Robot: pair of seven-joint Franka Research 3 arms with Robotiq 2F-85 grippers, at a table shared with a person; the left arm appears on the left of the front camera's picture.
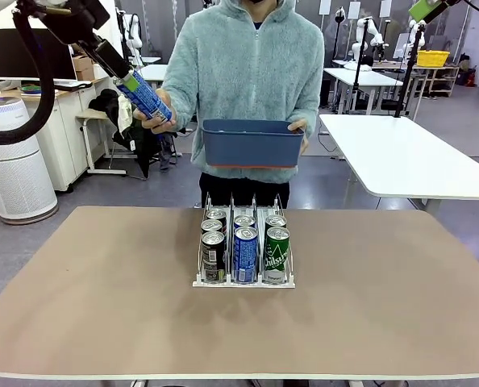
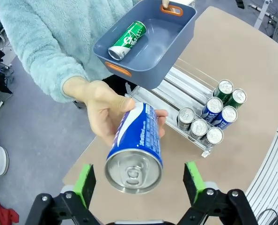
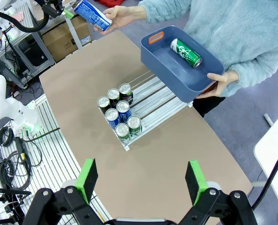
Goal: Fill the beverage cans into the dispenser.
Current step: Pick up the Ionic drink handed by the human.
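A person's hand (image 2: 99,110) holds out a blue beverage can (image 2: 136,140), silver top toward my left wrist camera. My left gripper (image 2: 139,180) is open, its green pads on either side of the can's top and clear of it. In the front view this left gripper (image 1: 120,71) meets the blue can (image 1: 147,97) high at the far left. The white dispenser (image 1: 231,205) stands mid-table with several cans (image 1: 245,250) in its three lanes: dark, blue and green. My right gripper (image 3: 141,180) hangs open high above the table, holding nothing.
The person's other hand carries a dark blue bin (image 1: 251,143) above the table's far edge, with one green can (image 3: 186,52) lying in it. The back of the dispenser's lanes (image 3: 153,101) has free room. Brown tabletop (image 1: 102,282) lies bare around the rack.
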